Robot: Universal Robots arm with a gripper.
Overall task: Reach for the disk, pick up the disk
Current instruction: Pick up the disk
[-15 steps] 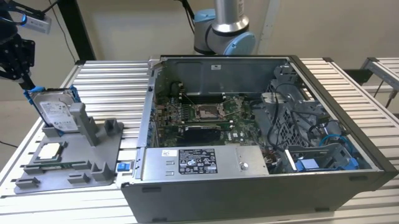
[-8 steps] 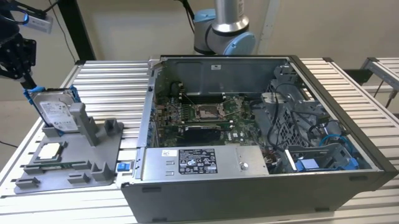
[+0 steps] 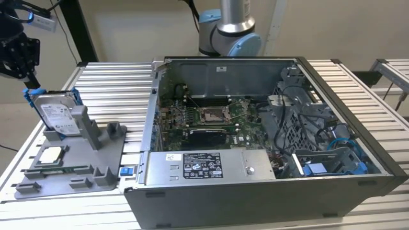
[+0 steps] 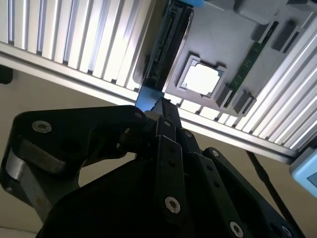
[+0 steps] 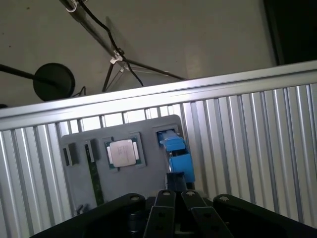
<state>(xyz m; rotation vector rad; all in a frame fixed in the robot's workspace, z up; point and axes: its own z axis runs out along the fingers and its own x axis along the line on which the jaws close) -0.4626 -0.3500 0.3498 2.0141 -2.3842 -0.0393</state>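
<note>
The disk stands upright in a grey holder on the desk, at the exterior view's left, beside an open computer case. The pincer hangs at the top of its left blue rail. It is closed.

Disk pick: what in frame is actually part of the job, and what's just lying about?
Job:
- the disk, standing upright in the grey holder
- the gripper, at the disk's upper corner

Lying about:
- processor chip
- memory stick
- small blue bracket
- open computer case
- slatted table
</note>
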